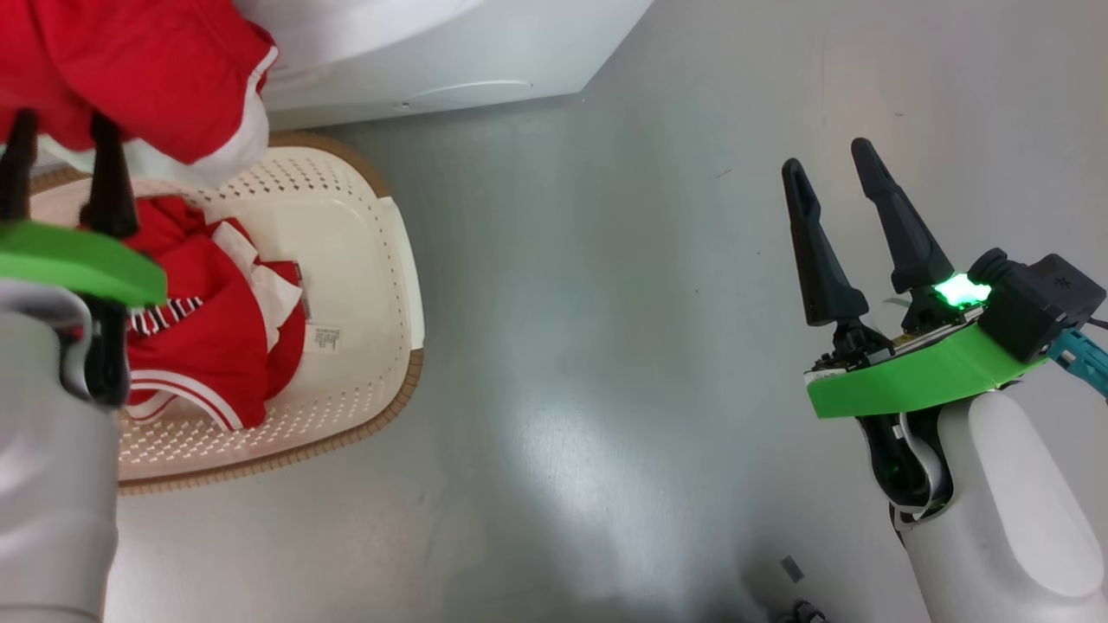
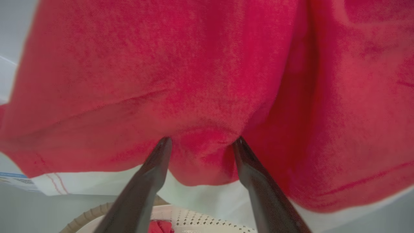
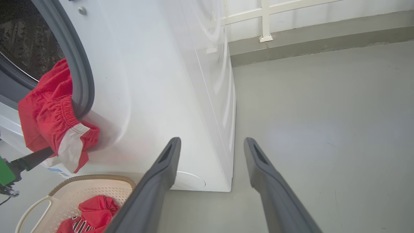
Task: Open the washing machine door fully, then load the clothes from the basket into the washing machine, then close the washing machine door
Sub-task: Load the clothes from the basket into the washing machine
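Observation:
A red garment [image 1: 156, 78] with white trim hangs out of the washing machine [image 3: 155, 81] over its grey gasket [image 3: 77, 64]. My left gripper [image 1: 62, 121] is open with its fingertips [image 2: 165, 142] pressed against the hanging garment [image 2: 161, 81]. A fold of it bulges between them. More red clothes [image 1: 208, 329] lie in the basket [image 1: 363, 260] below, on the floor in front of the washer. My right gripper [image 1: 827, 156] is open and holds nothing, out over the bare floor to the right. The washing machine door is out of view.
The grey floor [image 1: 606, 346] stretches between the basket and my right arm. The washer's right front corner [image 3: 231, 187] and round cap [image 3: 189, 181] lie close ahead of the right gripper [image 3: 212, 139]. A wall with a low ledge [image 3: 323, 35] runs behind.

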You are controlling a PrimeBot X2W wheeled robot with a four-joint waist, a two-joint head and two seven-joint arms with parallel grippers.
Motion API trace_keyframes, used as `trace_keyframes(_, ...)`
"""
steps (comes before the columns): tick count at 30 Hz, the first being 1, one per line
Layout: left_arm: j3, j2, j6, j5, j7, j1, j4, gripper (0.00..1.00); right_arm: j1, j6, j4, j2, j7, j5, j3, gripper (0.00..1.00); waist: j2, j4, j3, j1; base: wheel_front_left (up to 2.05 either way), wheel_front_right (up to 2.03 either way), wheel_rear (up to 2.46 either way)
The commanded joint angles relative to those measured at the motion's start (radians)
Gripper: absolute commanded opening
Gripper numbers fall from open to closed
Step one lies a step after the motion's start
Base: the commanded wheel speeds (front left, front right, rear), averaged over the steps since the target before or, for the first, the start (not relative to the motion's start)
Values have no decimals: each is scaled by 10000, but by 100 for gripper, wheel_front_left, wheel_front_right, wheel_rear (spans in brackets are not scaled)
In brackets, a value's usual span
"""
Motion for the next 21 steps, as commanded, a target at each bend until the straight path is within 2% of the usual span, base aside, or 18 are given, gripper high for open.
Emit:
trace_keyframes(1,155,470,-28,-106,-49,-227,59,100,69,16,-262,53,-46,-73,182,100,-1,-35,61,0,0,0,0)
trace_keyframes(7,105,578,-28,-215,-51,-1246,920,100,-7,16,-269,97,-46,-90,209,100,-1,-146,194,0,0,0,0)
trace_keyframes(14,303,666,-28,55,-52,-1503,820,100,45,16,-287,146,-46,-124,149,100,-1,-205,211,0,0,0,0)
trace_keyframes(16,385,633,-28,127,-52,-1432,735,17,40,16,-273,138,-46,-136,140,100,-1,-172,180,0,0,0,0)
trace_keyframes(17,364,611,-28,140,-52,-1386,695,0,35,16,-271,131,-46,-142,137,100,-1,-150,172,0,0,0,0)
trace_keyframes(21,239,573,-28,88,-52,-1221,637,0,25,16,-243,107,-46,-160,165,100,-1,-53,131,0,0,0,0)
